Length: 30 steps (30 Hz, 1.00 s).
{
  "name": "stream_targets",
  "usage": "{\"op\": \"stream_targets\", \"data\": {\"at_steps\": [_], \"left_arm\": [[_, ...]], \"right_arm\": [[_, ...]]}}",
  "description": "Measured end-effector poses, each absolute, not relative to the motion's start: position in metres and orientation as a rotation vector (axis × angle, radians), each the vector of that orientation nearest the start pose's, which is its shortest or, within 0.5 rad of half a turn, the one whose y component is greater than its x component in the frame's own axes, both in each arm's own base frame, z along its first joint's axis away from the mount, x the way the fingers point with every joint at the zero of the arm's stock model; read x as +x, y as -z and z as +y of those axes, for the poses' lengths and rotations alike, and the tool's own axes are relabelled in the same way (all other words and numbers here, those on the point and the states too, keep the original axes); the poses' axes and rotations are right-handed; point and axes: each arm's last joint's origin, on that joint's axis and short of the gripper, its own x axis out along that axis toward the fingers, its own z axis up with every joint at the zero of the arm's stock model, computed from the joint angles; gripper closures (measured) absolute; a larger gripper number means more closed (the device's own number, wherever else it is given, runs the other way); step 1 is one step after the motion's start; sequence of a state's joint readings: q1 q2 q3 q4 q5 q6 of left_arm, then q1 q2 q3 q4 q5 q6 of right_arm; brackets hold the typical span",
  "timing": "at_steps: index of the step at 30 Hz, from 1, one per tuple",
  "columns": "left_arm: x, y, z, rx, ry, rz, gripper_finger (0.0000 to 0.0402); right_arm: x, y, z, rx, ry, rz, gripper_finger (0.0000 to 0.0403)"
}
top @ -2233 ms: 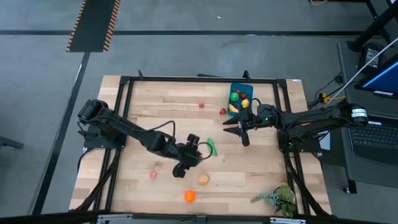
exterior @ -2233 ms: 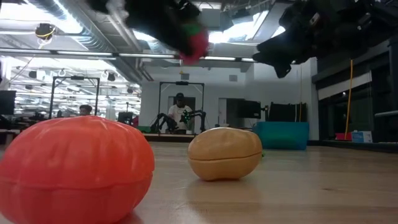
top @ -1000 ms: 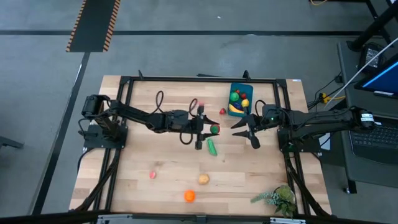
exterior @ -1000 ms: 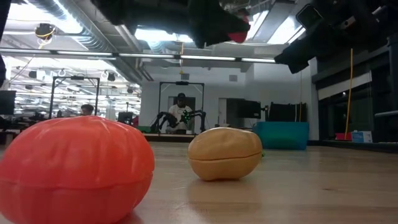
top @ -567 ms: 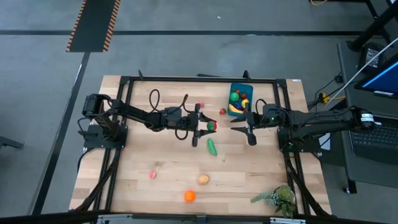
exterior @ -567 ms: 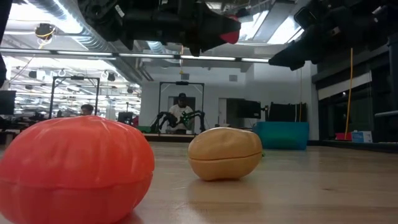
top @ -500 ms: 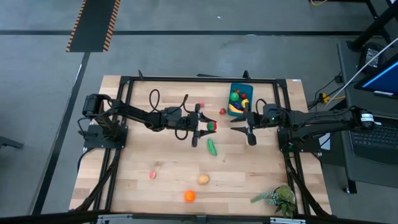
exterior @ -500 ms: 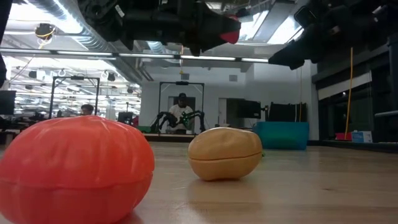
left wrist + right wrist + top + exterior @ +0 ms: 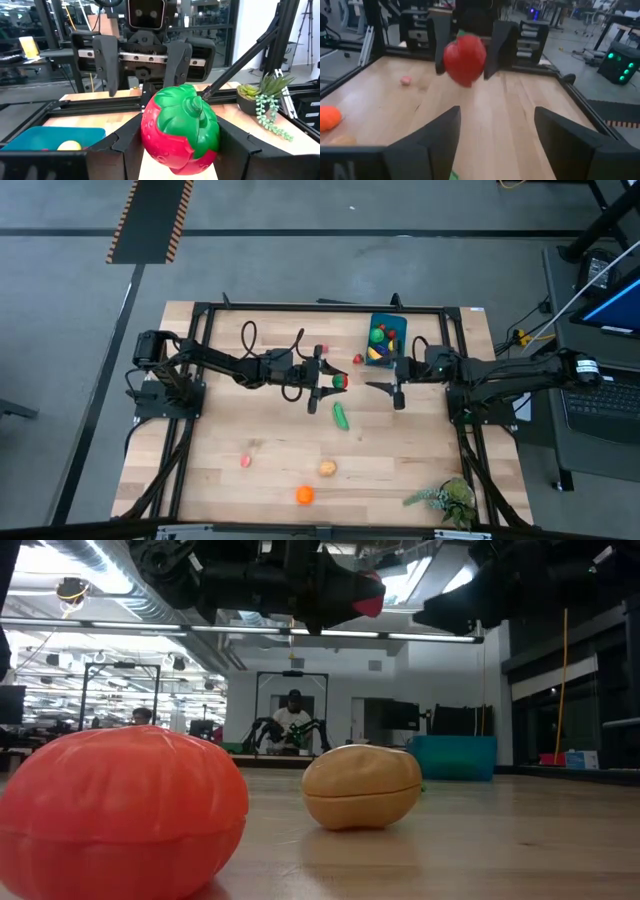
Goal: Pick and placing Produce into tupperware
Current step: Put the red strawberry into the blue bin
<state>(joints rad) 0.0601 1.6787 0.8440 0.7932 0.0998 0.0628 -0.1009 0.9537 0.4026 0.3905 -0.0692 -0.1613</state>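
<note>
Left pincer (image 9: 331,383) pinches a glossy, dimpled plastic strawberry (image 9: 180,129) mid-frame; right pincer (image 9: 392,388) faces it, fingers spread, above the plank-wood counter (image 9: 270,435).

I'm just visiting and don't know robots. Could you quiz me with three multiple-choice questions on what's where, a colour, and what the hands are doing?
1. Where is the blue box?
A. far edge of the table, right of middle
B. near left corner
C. on the floor

2. What colour is the cucumber?
A. purple
B. green
C. white

3. What is the left hand doing?
A. resting open on the table
B. gripping a toy strawberry in the air
C. holding the plant

Answers: 1 A, the overhead view shows it there. 2 B, it lies green mid-table. 3 B, fingers clamp the strawberry, facing the open right hand.
</note>
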Motion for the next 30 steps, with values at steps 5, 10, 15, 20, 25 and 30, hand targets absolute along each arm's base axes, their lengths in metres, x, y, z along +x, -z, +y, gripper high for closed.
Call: {"op": "stream_targets", "data": {"at_steps": [5,10,15,20,25,30], "left_arm": [[0.353,-0.221,0.019,0.059,0.04,0.04,0.0225],[0.353,-0.221,0.019,0.059,0.037,0.041,0.0225],[0.353,-0.22,0.019,0.058,0.037,0.047,0.0225],[0.353,-0.22,0.019,0.058,0.036,0.049,0.0223],[0.353,-0.219,0.019,0.058,0.036,0.056,0.0226],[0.353,-0.218,0.019,0.076,0.035,0.063,0.0226]], "right_arm": [[0.216,-0.223,-0.019,-0.144,0.011,0.186,0.0146],[0.232,-0.221,-0.016,-0.148,-0.014,0.22,0.0146],[0.24,-0.223,-0.016,-0.145,-0.015,0.224,0.0146],[0.241,-0.224,-0.016,-0.145,-0.015,0.222,0.0146],[0.241,-0.224,-0.016,-0.143,-0.015,0.224,0.0146],[0.241,-0.224,-0.016,-0.143,-0.015,0.225,0.0146]]}}
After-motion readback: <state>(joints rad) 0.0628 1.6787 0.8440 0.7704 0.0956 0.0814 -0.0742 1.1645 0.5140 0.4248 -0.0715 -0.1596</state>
